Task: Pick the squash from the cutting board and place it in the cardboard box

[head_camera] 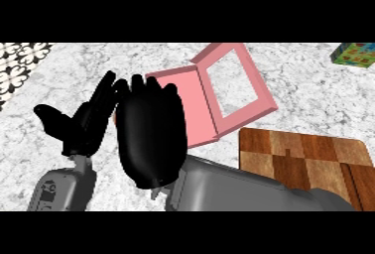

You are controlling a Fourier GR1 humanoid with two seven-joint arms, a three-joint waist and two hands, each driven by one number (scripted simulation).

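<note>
A sliver of the squash shows at the left edge of my right hand. The wooden cutting board lies at the lower right, bare where it shows; my right forearm covers its near left corner. The box is pink, with its windowed lid folded open to the right. My right hand hovers over the box's left part, back toward me, fingers curled down around the squash, hiding much of the box's inside. Left of it stands my left hand, open with fingers up and thumb spread.
A colourful cube sits at the far right corner of the marble counter. A black-and-white patterned surface borders the counter at the far left.
</note>
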